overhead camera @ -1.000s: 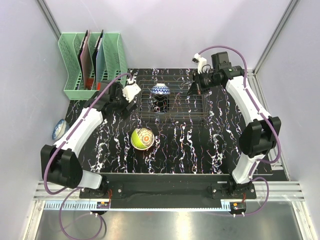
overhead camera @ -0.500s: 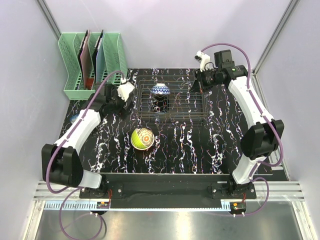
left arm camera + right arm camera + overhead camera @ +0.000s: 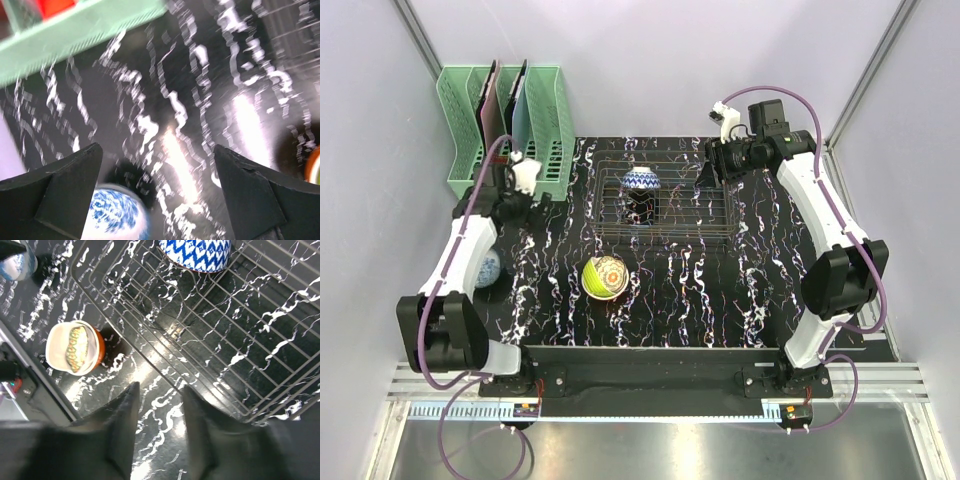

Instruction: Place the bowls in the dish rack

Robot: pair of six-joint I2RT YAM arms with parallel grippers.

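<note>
1. Left gripper (image 3: 156, 150), jaws wide and empty, hovers over the marbled mat (image 3: 720, 290) near its left edge.
2. Blue-patterned bowl (image 3: 116, 215) sits at 6 o'clock in the wrist view, nearest the left arm; the dish rack (image 3: 695, 200) lies well apart, at 3 o'clock from above.

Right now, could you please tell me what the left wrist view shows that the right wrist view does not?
Only the left wrist view shows the mint-green slotted plastic holder. Only the right wrist view shows more than a blurred edge of the dark wire dish rack, with a white bowl patterned in blue zigzags inside it. Both share the black white-veined mat, a blue-patterned white bowl cut off at the right wrist view's corner, and apparently the orange round bowl, a mere sliver at the left wrist view's edge.
</note>
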